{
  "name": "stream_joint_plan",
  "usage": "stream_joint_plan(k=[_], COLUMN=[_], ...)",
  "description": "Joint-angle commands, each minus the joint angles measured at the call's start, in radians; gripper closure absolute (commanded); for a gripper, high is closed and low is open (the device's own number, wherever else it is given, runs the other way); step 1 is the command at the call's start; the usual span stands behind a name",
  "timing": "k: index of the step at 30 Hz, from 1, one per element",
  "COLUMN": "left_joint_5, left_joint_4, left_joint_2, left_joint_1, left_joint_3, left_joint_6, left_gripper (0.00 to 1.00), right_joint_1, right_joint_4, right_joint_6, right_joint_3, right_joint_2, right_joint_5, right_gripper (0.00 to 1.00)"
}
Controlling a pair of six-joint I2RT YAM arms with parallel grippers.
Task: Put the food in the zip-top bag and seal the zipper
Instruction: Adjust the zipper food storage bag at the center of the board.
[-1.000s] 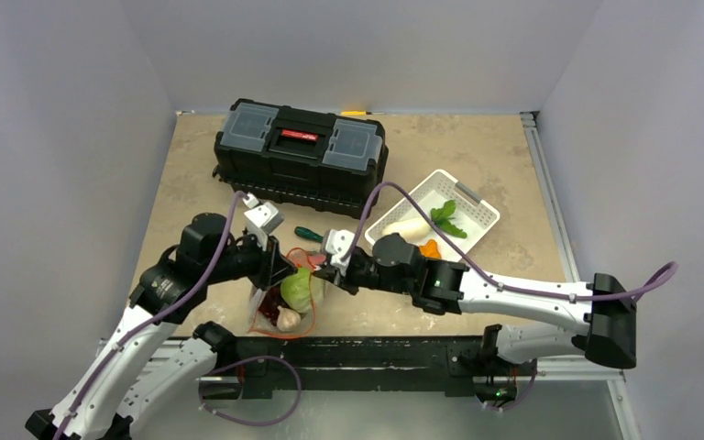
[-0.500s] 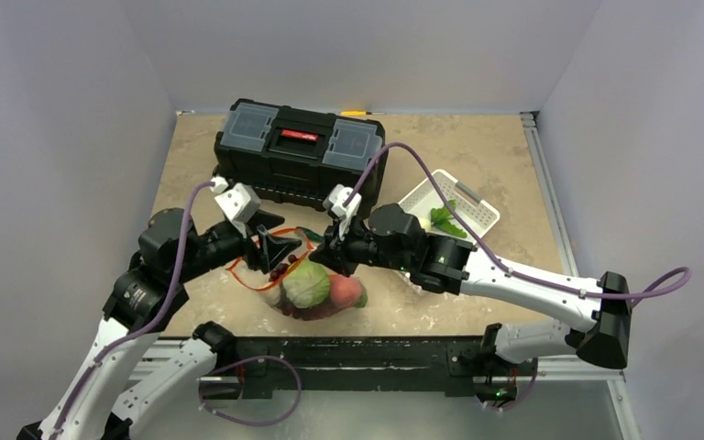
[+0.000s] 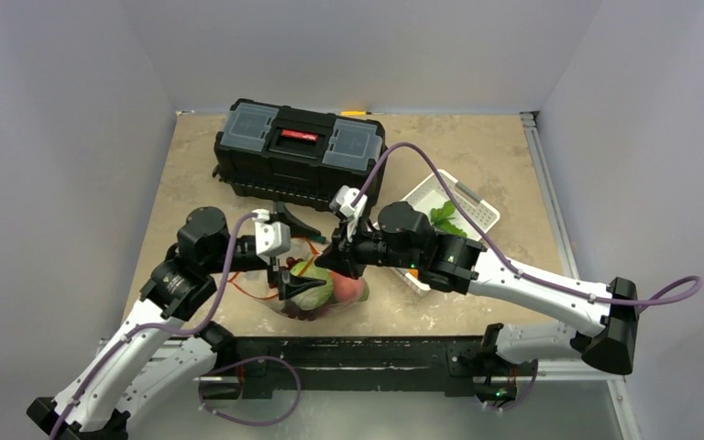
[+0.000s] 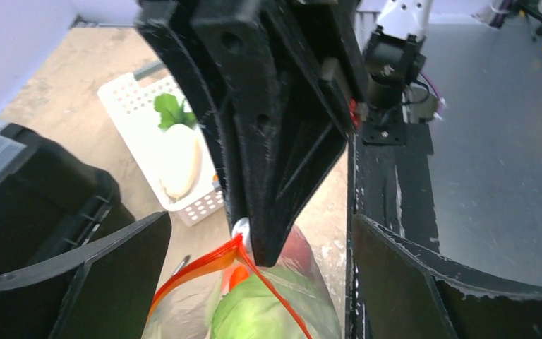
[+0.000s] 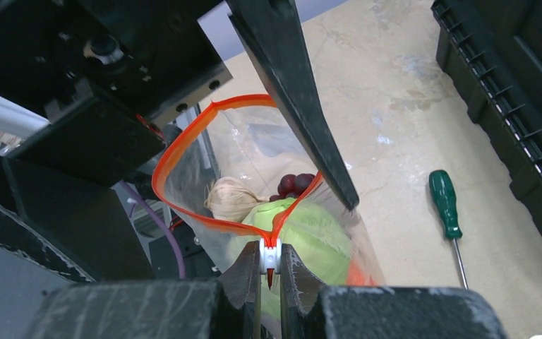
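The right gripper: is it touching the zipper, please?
Touching. The right wrist view shows the right gripper pinching the zipper at its near end.

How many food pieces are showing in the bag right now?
4: cabbage in the middle, grapes next to it, a pale bulb beside them, a red-orange piece at its other side. Others may be hidden.

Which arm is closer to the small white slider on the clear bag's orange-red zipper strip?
Right. The right arm's fingers pinch the small white slider; the left arm's fingers spread open either side of it, not touching.
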Motion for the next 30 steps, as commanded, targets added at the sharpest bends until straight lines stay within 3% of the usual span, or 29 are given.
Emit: stream_joint_plan(k=[1, 6, 13, 17, 22, 25, 27, 30], left_joint_5=[0.035, -0.046, -0.16, -0.207, -0.183, -0.159, -0.157, -0.171], left_joint_4=[-0.012, -0.034, -0.028, -0.028, -0.024, -0.031, -0.031, -0.018], left_joint_2=[0.015, -0.012, -0.055, -0.039, -0.017, -0.01, -0.015, -0.027], left_joint_1=[-0.043, -0.069, -0.1, -0.1, -0.101, -0.102, -0.103, -0.104], left_joint_3=[-0.026, -0.084, -0.094, -0.08, -0.074, -0.064, -0.064, -0.077], left_joint_6=[0.146, 0.185, 0.214, 0.206, 0.191, 0.189, 0.19, 0.191], left_gripper=[0.0, 0.1, 0.46, 0.76, 0.87, 0.98, 1.0, 1.0], right_joint_1=[-0.005, -0.005, -0.006, -0.005, -0.005, -0.005, -0.008, -0.037], right_joint_4=[0.027, 0.01, -0.003, 0.015, 0.044, 0.066, 0.067, 0.08], right_joint_6=[-0.023, -0.045, -0.072, -0.078, -0.084, -0.08, -0.066, -0.024], right_joint_3=[0.012, -0.007, -0.036, -0.046, -0.048, -0.058, -0.07, -0.113], right_joint_2=[-0.044, -0.082, -0.132, -0.142, -0.131, -0.124, -0.126, -0.168], right_joint_5=[-0.042, -0.052, -0.057, -0.103, -0.113, -0.098, -0.029, 0.026], right_gripper=[1.0, 1.0, 1.0, 1.0, 0.99, 0.79, 0.62, 0.48])
